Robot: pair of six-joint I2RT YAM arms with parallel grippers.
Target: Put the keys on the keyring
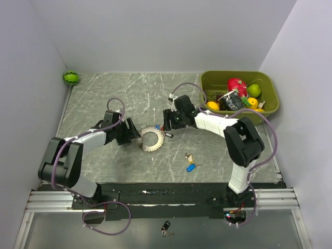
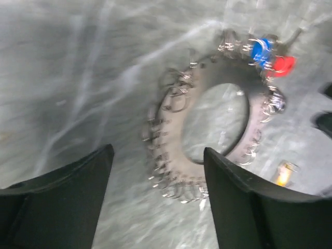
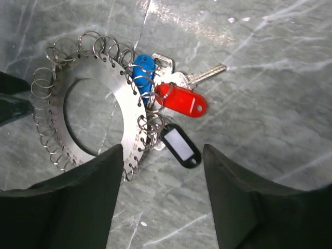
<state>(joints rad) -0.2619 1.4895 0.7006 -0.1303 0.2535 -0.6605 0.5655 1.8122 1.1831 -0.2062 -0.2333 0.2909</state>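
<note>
A grey-green marbled table [image 1: 104, 98] fills a white-walled booth, with a green bin [image 1: 274, 98] of toy fruit at its far right corner and a striped green ball [image 1: 71, 78] at the far left. Near the middle we see the keyring [image 1: 151, 139] lying flat. It is a toothed grey disc, open in the centre, with many small wire loops along its rim. The left gripper [image 1: 134, 136] sits just beside its left edge, and the right gripper [image 1: 166, 126] is just off its far right edge.

In the left wrist view the left gripper [image 2: 158, 155] is released. Its black fingers [image 2: 67, 207] stand wide apart, with only bare table and the ring's near rim [image 2: 171, 135] between them. The right gripper [image 3: 163, 153] is also released, its fingers [image 3: 259, 207] spread above the table and grasping nothing.

Against the ring's rim, among the loops, lie a blue-headed key [image 3: 142, 67], a red-headed key [image 3: 181, 99], a silver key [image 3: 205, 75] and a black label tag [image 3: 180, 145]. We cannot tell which of them are threaded onto a loop.

Well apart from the ring, toward the right arm's base, a tan key [image 1: 189, 155] and a loose blue key [image 1: 192, 167] rest on the table.
</note>
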